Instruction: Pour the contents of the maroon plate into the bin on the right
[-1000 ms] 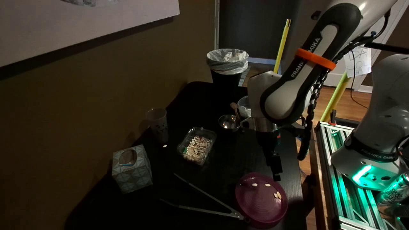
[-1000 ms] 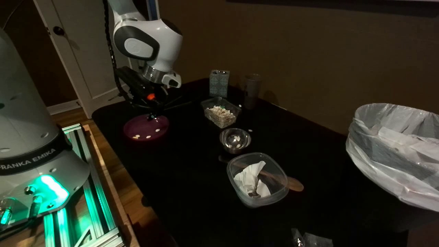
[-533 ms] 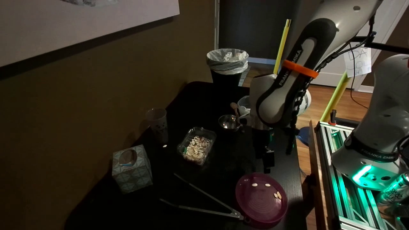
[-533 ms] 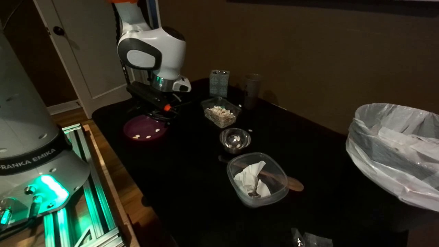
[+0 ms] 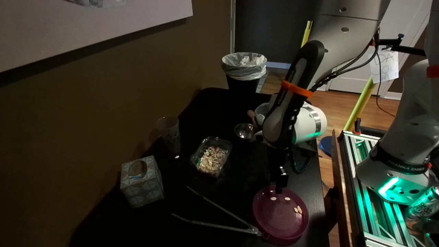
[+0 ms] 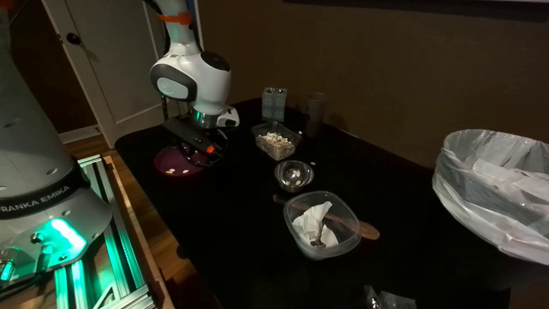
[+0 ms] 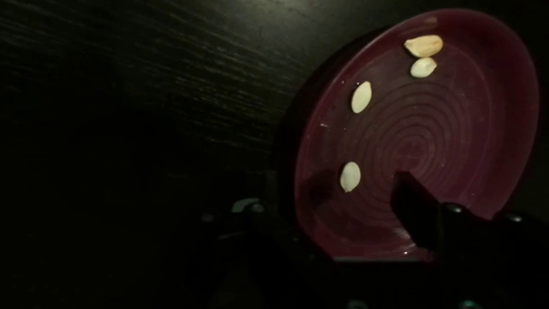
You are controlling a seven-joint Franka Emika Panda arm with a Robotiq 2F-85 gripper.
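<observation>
My black two-finger gripper (image 7: 334, 176) stands wide over the rim of the round, glossy maroon plate (image 7: 411, 133) on the black table (image 7: 193, 77). I should straddle the rim squarely, clamp, then lift level.

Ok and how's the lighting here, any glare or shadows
Wrist view: pale sheen on the table, lower left nearly black, dark patch, likely shadow, on the maroon plate beside one seed; both exterior views: green light glaring on the robot base; in an exterior view, the bin blends into the dark table lower down.
</observation>
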